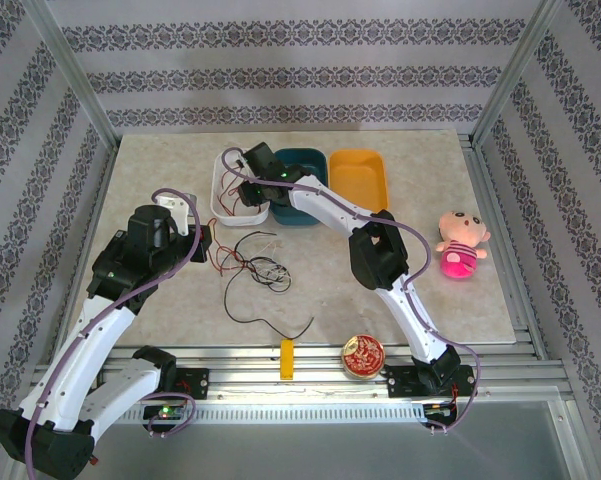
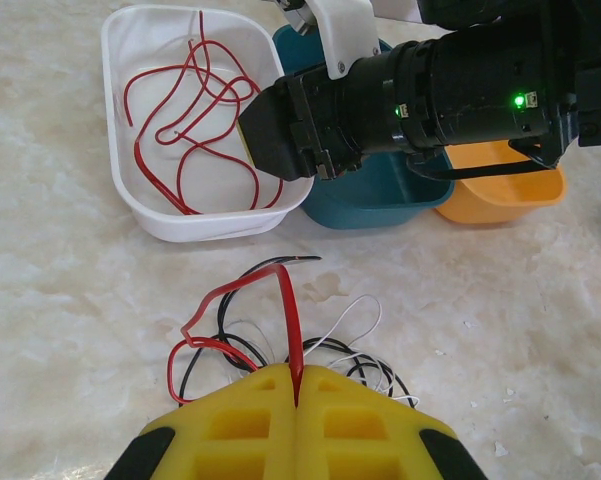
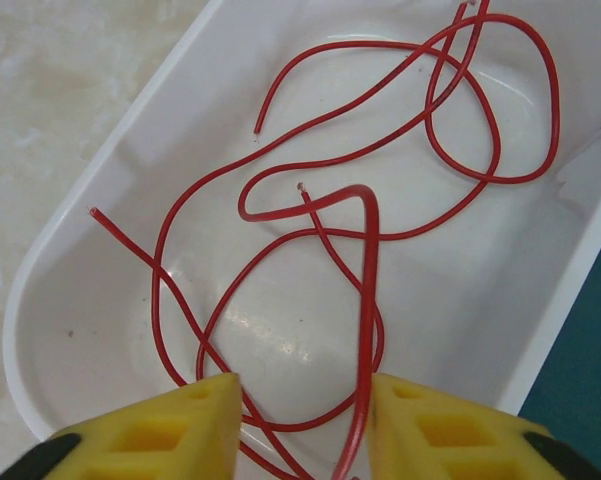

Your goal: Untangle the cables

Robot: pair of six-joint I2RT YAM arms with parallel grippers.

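Observation:
A tangle of red, black and white cables (image 1: 262,266) lies mid-table. My left gripper (image 2: 298,385) is just near of it, its yellow fingers shut on a red cable (image 2: 288,300) that rises in a bend above the tangle (image 2: 350,355). In the top view the left gripper (image 1: 206,245) sits at the tangle's left edge. My right gripper (image 3: 305,420) hangs open above the white tray (image 3: 70,270), where several loose red cables (image 3: 400,130) lie. One red strand (image 3: 368,300) runs down against the inner face of its right finger.
The white tray (image 1: 224,205), a teal bin (image 1: 305,160) and an orange bin (image 1: 358,176) stand in a row at the back. A single black cable (image 1: 265,320) lies nearer. A yellow block (image 1: 287,358), a red tin (image 1: 362,356) and a pink doll (image 1: 462,244) are also around.

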